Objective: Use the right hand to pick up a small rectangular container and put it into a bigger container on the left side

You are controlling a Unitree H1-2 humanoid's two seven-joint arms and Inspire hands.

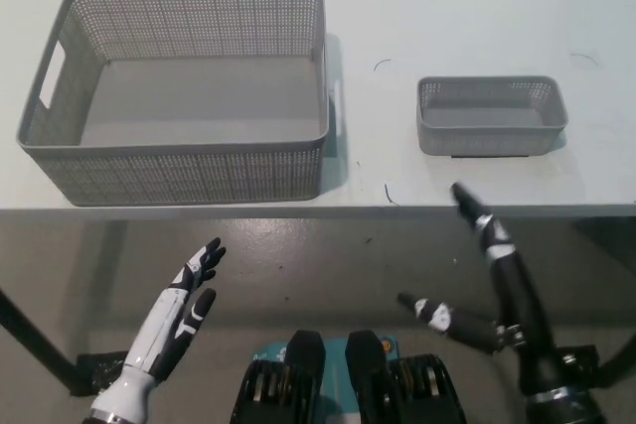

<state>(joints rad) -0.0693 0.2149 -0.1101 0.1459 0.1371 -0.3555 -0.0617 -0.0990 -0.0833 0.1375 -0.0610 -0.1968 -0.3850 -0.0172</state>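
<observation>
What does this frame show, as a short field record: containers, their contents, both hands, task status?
large basket: grey, perforated, on the table's left part, nothing inside
small basket: grey, rectangular, on the table to the right of the large basket, apart from it
right hand: open, below the table edge, in front of the small basket, not touching it
left hand: open, resting low at left, holding nothing
task status: pick-up not yet begun

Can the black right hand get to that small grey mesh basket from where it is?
Probably yes: the black right hand is open just below the small grey mesh basket, with only bare white table between.
</observation>
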